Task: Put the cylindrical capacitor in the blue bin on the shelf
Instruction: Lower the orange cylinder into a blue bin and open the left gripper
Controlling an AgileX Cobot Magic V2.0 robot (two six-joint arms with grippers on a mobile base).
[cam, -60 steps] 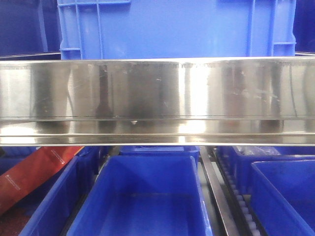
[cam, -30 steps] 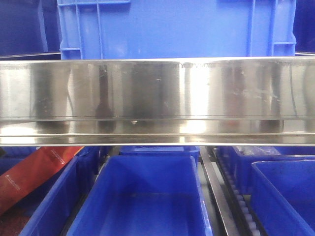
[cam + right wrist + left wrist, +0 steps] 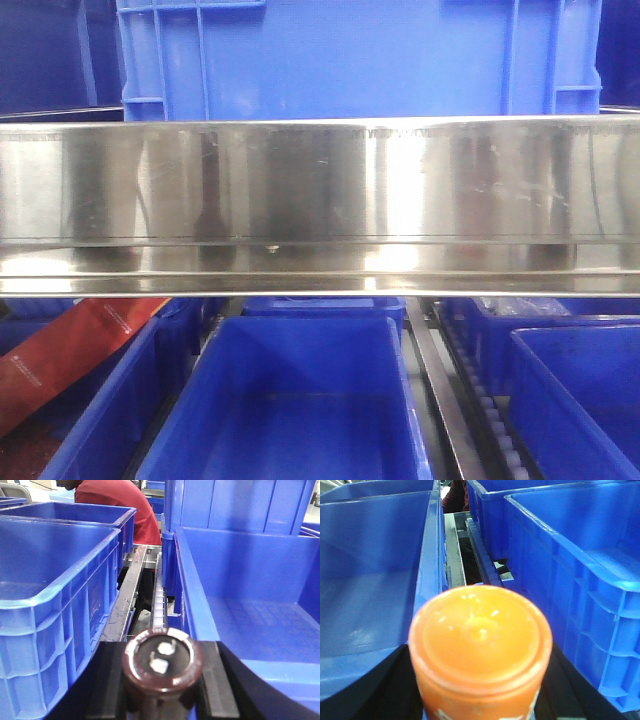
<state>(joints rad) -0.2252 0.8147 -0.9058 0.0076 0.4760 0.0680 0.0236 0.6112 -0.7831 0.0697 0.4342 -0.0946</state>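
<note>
Both tools are loaded in front of the steel shelf (image 3: pixel 320 190).
The left tool (image 3: pixel 480 690) pinches an orange cylinder (image 3: pixel 480 635), with its dark fingers (image 3: pixel 380 690) at 9 and 3 o'clock of the cap and blue crates (image 3: pixel 370 580) on either side. The right tool (image 3: pixel 162 685) pinches the cylindrical capacitor (image 3: pixel 161 662), brown, its two terminals facing the camera. A roller track (image 3: pixel 159 600) runs off at 12 o'clock, the blue bin (image 3: pixel 260 620) lies just beside the capacitor at 3 o'clock, and a person in a red shirt (image 3: pixel 120 500) shows at 11 o'clock.
</note>
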